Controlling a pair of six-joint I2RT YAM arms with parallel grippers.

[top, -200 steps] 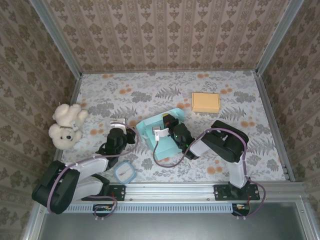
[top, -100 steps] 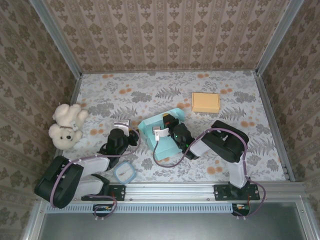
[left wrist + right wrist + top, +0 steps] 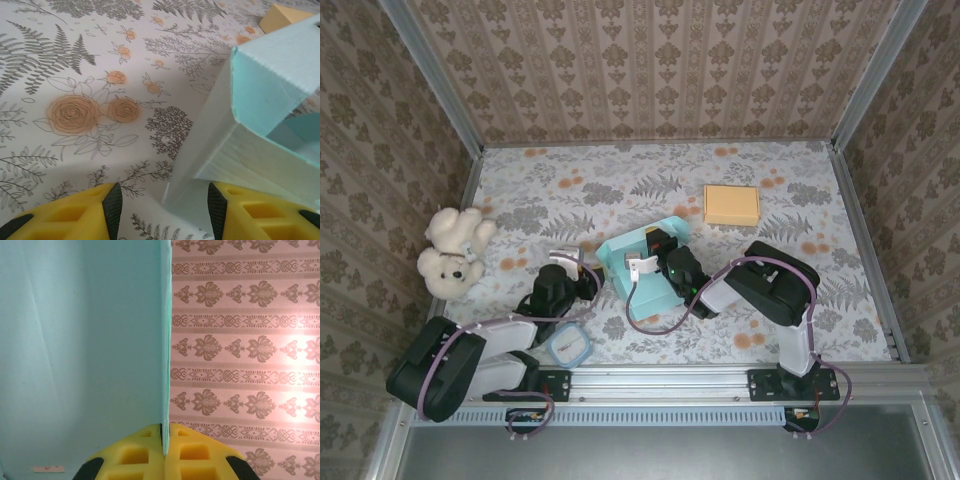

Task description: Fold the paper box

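Since the earlier frame, the left end effector (image 3: 576,268) is advanced rightward to the paper box (image 3: 618,256), which is located near the centre of the worktop (image 3: 570,190). Its fingers are apart, with the box's left corner just beyond them. The right end effector (image 3: 165,442) is clamped on an upright wall. The box is judged partly erected; the remaining panels are yet to be folded in.

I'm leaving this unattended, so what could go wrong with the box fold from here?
The right pincer pinches one thin panel of the paper box; a pull may tear it or slip off. The open left pincer is just short of the box's corner wall, so advancing might crush it or shove the box.
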